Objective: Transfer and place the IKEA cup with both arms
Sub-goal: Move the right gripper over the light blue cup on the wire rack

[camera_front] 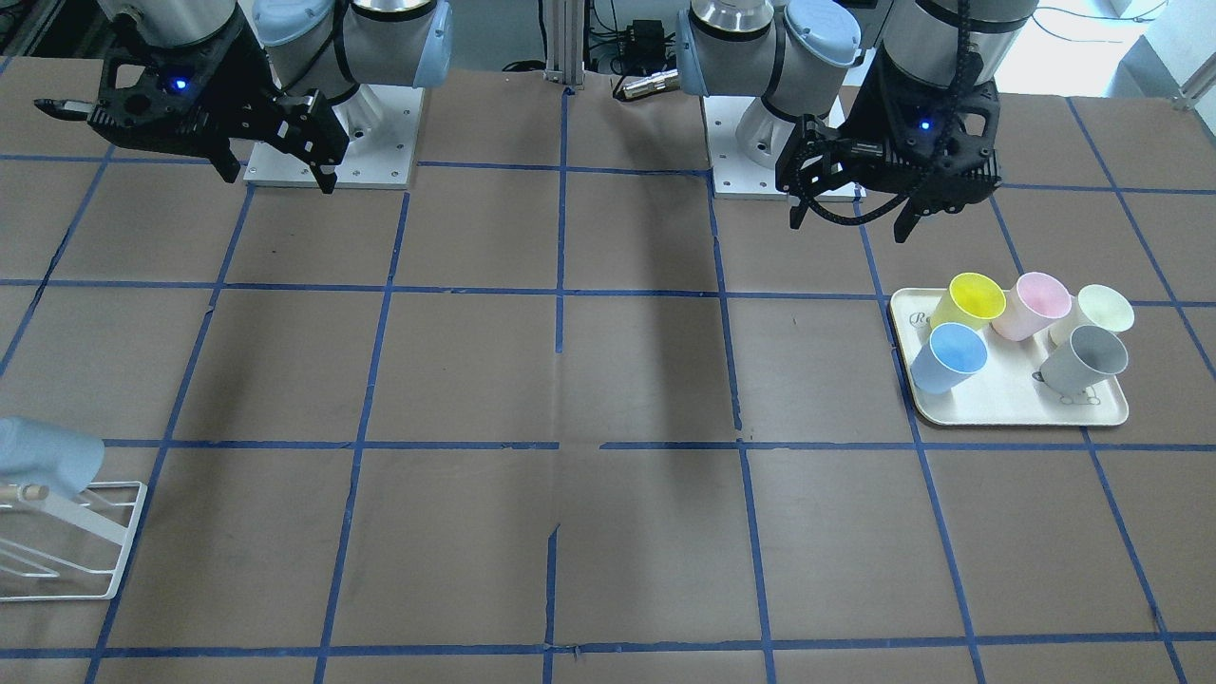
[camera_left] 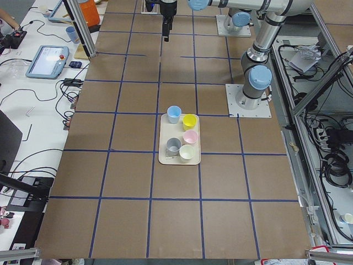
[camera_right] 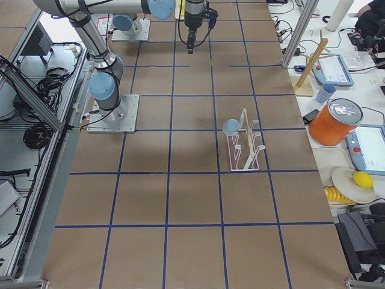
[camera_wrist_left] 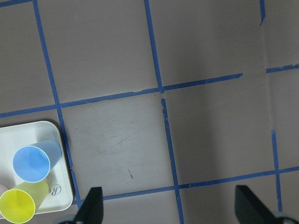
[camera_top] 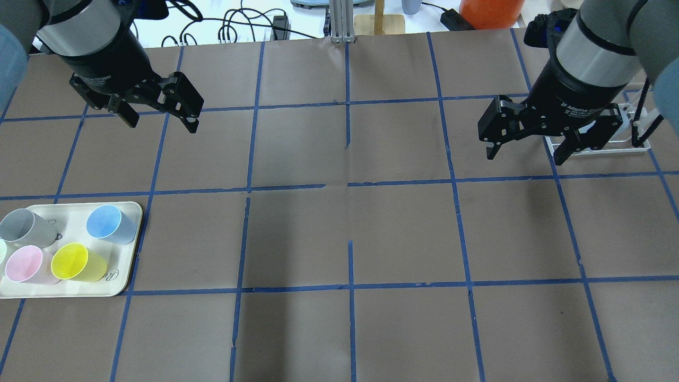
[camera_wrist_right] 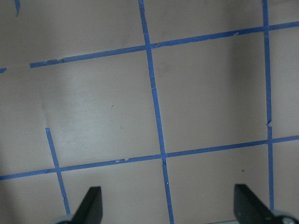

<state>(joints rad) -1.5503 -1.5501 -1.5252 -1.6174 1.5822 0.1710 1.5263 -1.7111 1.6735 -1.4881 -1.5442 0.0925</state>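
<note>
The IKEA cup (camera_front: 950, 356), pale blue and upright, stands on a cream tray (camera_front: 1007, 408) on my left side. It also shows in the overhead view (camera_top: 109, 223) and in the left wrist view (camera_wrist_left: 33, 161). My left gripper (camera_top: 162, 126) is open and empty, high above the table and beside the tray; from the front it hangs above the tray's far edge (camera_front: 850, 226). My right gripper (camera_top: 524, 158) is open and empty above the table's right half, near a white wire rack (camera_top: 599, 148). Both wrist views show the fingers spread wide.
The tray also holds a yellow cup (camera_front: 974, 299), a pink cup (camera_front: 1040, 302), a cream cup (camera_front: 1102, 309) and a grey cup (camera_front: 1088, 359). A second light-blue cup (camera_front: 47, 456) hangs on the rack (camera_front: 57, 551) at my right. Blue tape grids the brown table.
</note>
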